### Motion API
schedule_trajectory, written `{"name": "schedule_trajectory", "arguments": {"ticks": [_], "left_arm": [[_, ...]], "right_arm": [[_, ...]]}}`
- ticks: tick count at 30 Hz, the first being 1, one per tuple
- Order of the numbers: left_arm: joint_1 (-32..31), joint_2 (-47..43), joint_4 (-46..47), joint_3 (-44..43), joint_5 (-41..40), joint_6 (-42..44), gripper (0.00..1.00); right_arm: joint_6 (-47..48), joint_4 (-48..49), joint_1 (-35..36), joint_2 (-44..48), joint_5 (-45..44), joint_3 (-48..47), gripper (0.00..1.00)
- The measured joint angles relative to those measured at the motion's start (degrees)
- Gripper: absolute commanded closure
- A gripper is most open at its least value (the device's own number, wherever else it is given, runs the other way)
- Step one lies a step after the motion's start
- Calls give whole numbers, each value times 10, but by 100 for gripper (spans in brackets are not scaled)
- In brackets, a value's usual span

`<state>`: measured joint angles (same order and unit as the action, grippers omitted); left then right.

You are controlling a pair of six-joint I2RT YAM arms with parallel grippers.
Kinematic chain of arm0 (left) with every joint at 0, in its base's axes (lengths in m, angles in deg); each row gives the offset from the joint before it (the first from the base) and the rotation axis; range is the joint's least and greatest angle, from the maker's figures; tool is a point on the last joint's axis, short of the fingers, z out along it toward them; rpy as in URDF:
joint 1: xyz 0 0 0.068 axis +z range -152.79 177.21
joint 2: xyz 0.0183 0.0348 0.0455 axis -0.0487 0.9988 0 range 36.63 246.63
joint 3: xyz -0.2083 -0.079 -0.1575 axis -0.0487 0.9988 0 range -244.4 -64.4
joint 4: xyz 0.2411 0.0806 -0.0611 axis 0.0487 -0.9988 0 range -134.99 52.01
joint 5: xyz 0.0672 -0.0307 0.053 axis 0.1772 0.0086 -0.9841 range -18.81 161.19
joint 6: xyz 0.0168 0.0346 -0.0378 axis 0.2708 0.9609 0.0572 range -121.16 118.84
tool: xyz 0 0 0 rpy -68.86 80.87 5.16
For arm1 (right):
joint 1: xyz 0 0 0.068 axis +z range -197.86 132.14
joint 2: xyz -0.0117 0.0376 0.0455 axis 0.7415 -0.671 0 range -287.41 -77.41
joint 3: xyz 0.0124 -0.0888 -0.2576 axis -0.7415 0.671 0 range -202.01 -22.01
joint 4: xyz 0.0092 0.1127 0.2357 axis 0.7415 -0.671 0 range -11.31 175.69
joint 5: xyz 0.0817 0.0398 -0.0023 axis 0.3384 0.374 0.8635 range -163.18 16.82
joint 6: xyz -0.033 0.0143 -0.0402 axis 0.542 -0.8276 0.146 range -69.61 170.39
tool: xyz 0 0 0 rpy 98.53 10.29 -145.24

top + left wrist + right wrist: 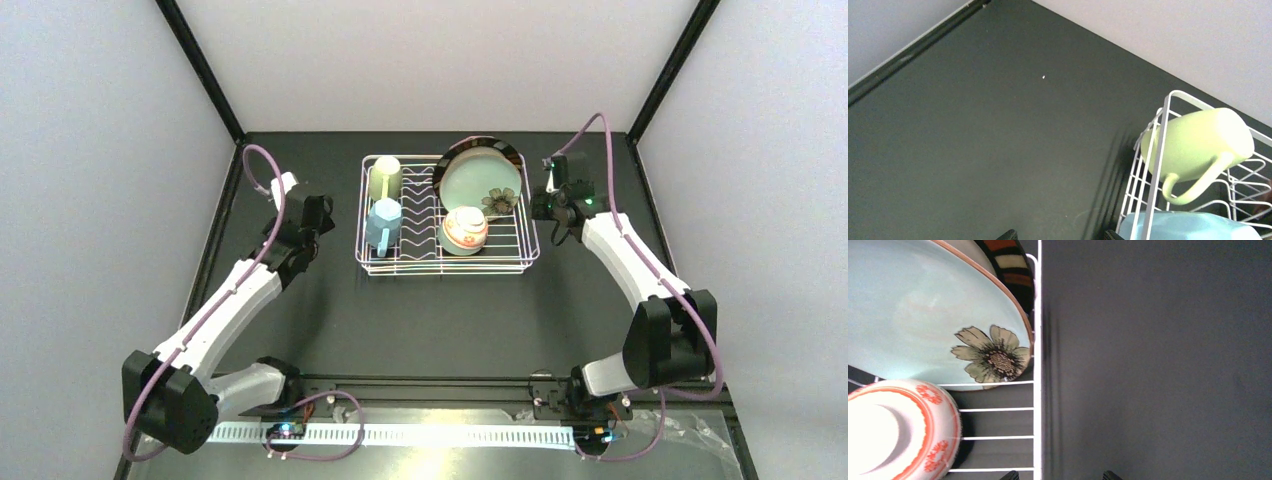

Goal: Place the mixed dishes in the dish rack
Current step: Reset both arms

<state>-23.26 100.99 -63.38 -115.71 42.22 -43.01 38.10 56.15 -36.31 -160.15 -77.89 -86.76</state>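
Dark table (450,310), matte, carries everything. The dish rack (445,270) sits on it toward the far side, between the two arms: a white wire basket, rectangular, with a row of zigzag prongs down the middle.

Right half of the rack: the mint flowered plate (478,180) stands tilted on edge, pale mint with a thin brown rim and one olive-and-dark flower near its lower right edge. Just behind it is the dark-rimmed plate (480,143), of which the black rim with orange and cream blocks and part of the pale centre show. In front of the mint plate is the small orange-patterned bowl (465,230), white with orange rings and motifs, tipped over.

Left half of the rack: the light-blue mug (384,225) is nearer, with the cream mug (385,178) in the far-left corner, pale yellowish, handle showing in the left wrist view.

Left hand (316,214) hangs over bare table left of the rack, fingers apart, holding nothing. Right hand (553,205) is just beside the rack's right wall, fingers spread, empty.
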Motion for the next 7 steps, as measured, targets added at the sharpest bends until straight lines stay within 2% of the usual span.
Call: {"name": "schedule_trajectory", "arguments": {"ticks": [5,7], "left_arm": [[3,-14,16,2,-18,36,1],[3,-21,25,3,-24,49,1]], "right_arm": [[5,4,0,21,-20,23,5],[7,8,0,37,-23,31,2]]}}
